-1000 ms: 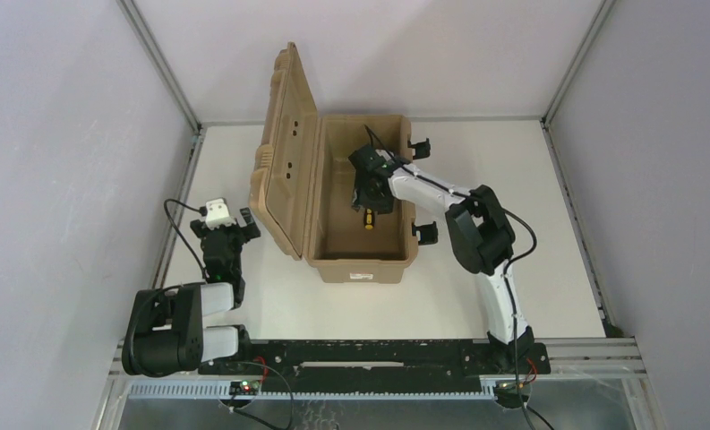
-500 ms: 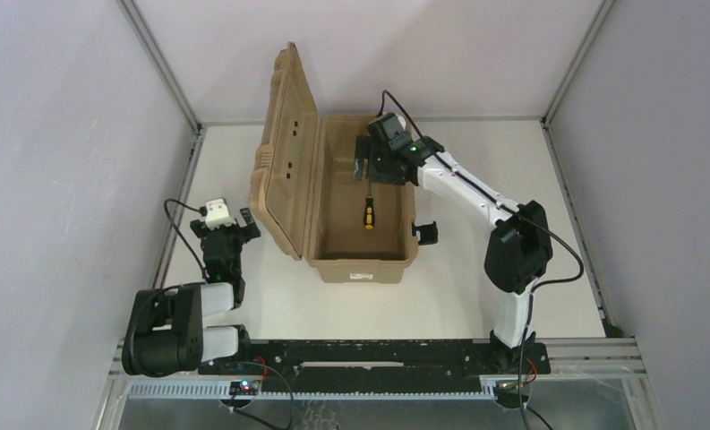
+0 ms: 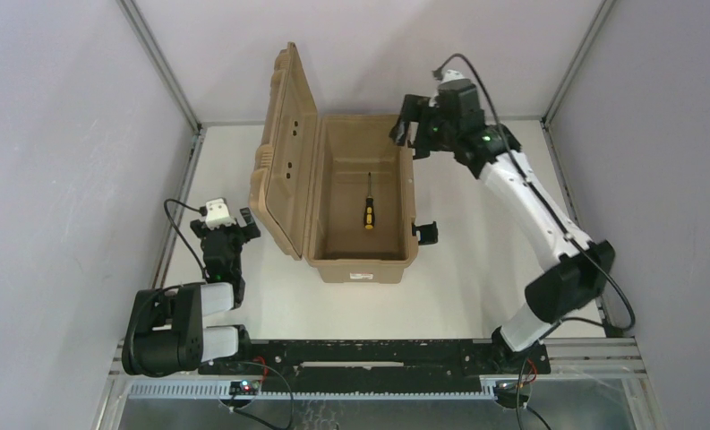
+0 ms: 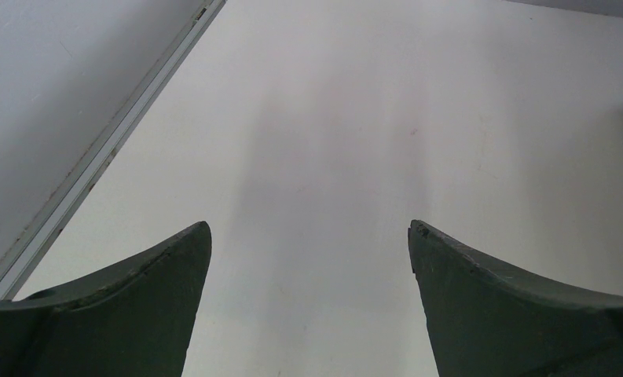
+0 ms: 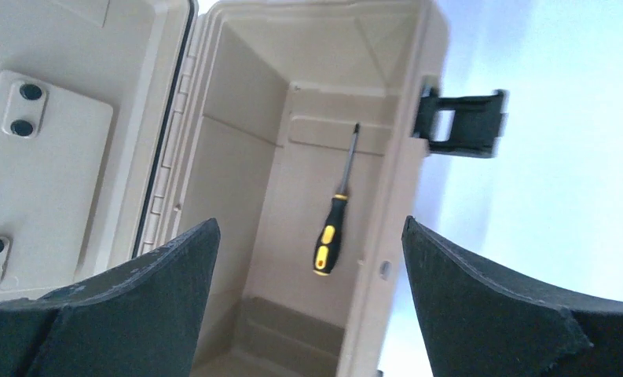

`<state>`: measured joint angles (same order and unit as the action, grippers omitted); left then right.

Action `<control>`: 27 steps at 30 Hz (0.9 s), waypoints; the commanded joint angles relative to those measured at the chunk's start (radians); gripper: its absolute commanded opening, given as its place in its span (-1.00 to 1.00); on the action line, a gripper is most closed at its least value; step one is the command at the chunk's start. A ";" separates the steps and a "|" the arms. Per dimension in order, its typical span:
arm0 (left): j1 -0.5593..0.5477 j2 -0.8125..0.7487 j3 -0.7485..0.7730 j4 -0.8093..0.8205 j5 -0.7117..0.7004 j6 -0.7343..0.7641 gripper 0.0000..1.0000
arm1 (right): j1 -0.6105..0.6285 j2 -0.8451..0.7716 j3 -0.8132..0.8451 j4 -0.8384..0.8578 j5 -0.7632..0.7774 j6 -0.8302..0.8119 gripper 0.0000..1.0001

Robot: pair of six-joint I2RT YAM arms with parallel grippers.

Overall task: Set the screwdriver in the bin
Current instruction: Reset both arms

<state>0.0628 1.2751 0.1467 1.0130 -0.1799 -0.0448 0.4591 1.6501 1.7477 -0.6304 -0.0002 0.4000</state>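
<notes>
Inside the bin (image 3: 333, 269) lies the screwdriver (image 3: 367, 210); the white label (image 3: 362, 279) is unreadable; the right gripper (image 3: 405, 134) and left gripper (image 4: 309, 226) gape empty.

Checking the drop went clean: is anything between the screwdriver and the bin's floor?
Nothing visible. The screwdriver lies flat on the floor of the bin, whose lid stands open on the left. The right gripper, open and empty, hovers above the bin's far right corner.
</notes>
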 commanded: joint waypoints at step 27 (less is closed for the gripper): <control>0.000 -0.017 0.045 0.039 -0.001 0.015 1.00 | -0.318 -0.450 -0.870 0.658 -0.010 -0.221 0.93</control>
<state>0.0628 1.2751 0.1467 1.0130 -0.1799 -0.0448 0.1455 1.2194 0.8967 -0.1413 -0.0261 0.2131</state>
